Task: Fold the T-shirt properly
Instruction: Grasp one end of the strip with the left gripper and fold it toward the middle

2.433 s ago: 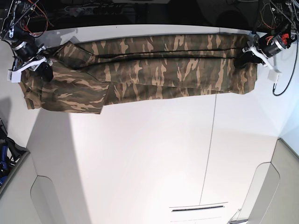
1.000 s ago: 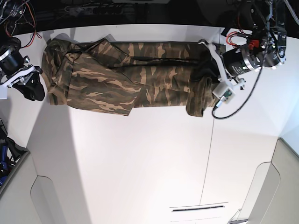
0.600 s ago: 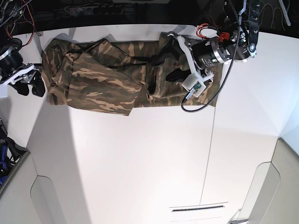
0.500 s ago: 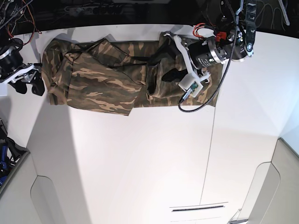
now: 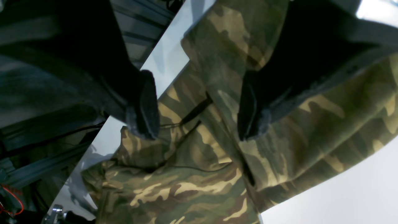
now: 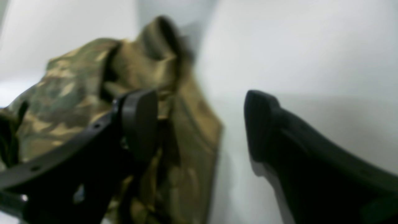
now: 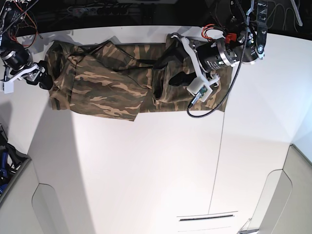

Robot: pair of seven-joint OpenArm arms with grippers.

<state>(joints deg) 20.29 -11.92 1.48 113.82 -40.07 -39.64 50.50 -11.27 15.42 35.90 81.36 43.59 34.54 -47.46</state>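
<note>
T-shirt lies on the bench, one end folded over. I see both grippers gaping, empty: left gripper above it, right gripper beside its edge.

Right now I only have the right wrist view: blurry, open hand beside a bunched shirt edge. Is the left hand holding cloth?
Observer: No. The left hand is open, its fingers spread above the T-shirt with nothing between them.
Operator: Where over the shirt?
Observer: Over the end farthest from your right hand. That end lies doubled back over the middle.
Operator: Rest of it flat?
Observer: It lies as a long band along one edge of the table, between the two arms, and it is wrinkled toward your end.
</note>
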